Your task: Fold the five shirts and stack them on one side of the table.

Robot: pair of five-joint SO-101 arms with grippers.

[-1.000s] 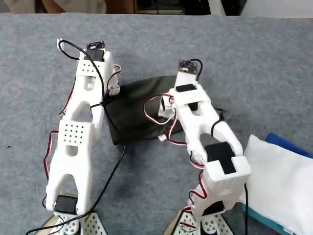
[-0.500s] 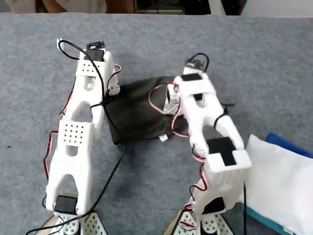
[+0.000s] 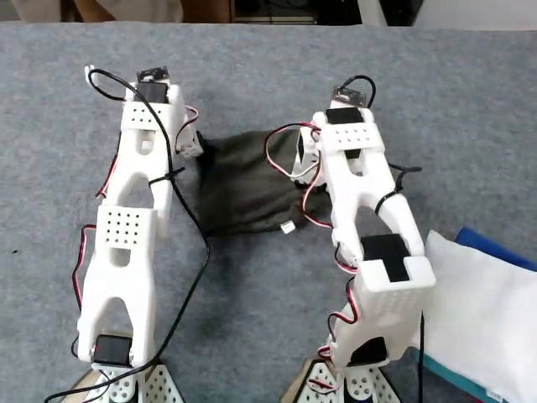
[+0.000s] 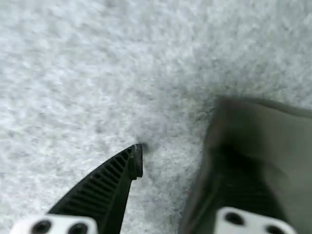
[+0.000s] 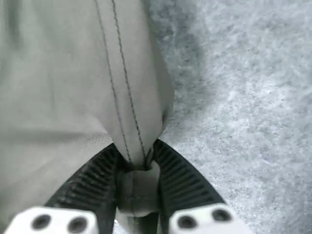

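At the lower right of the high view, nearest the arm bases, we are seeing a folded white shirt (image 3: 482, 319) lying on top of a blue cloth (image 3: 497, 246), whose edge is peeking out along the far side. Both are resting on the grey table (image 3: 453, 109), just beside the right arm's base.

Further up, near the centre of the frame, the dark shirt (image 3: 243, 189) is lying folded between the two arms, with a small white tag (image 3: 287, 227) showing at its near edge.

We are noting the right gripper (image 3: 307, 164) sitting at the shirt's right edge. Its wrist view is showing the right gripper (image 5: 141, 152) clenched on a stitched fold of the dark shirt (image 5: 58, 83), the cloth bunching between the ribbed pads and lifting off the table (image 5: 243, 83).

We are noting the left gripper (image 3: 195, 148) standing at the shirt's upper left corner. Its wrist view is showing the left gripper (image 4: 178, 156) released, jaws apart: one fingertip is touching the bare table (image 4: 87, 73), the other is lying against the edge of the dark shirt (image 4: 273, 141).
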